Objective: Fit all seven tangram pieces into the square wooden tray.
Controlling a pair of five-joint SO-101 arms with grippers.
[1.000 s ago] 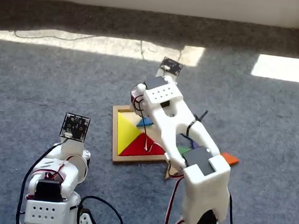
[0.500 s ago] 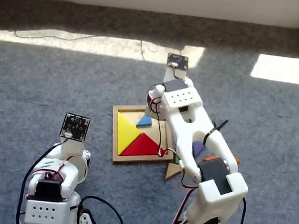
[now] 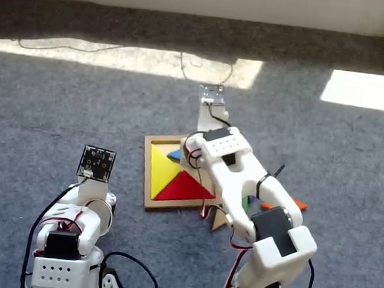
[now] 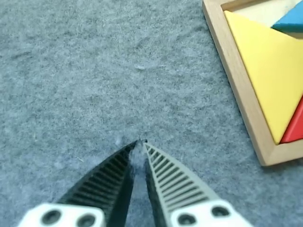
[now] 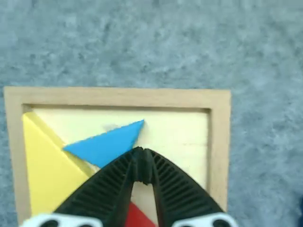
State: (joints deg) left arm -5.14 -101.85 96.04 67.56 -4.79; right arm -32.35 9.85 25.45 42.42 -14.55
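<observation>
Tray: square wooden tray (image 5: 118, 97) on grey carpet (image 4: 71, 71), judged just over half filled.
Placed: yellow triangle (image 5: 42, 170), red triangle (image 3: 182, 188) and blue triangle (image 5: 104, 142) lie inside.
Left to place: orange piece (image 3: 298, 205) and others, partly hidden by the arm, on the carpet beside the tray.
Right gripper (image 5: 142, 151): over the tray, just beside the blue triangle; jaws closed together, empty.
Left gripper (image 4: 142, 142): over the carpet near the tray; jaws tip to tip, empty.

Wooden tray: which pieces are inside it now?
A yellow triangle, a red triangle and a blue triangle lie inside the tray, bare wood beside the blue. The right gripper covers part of the tray beneath it.
</observation>
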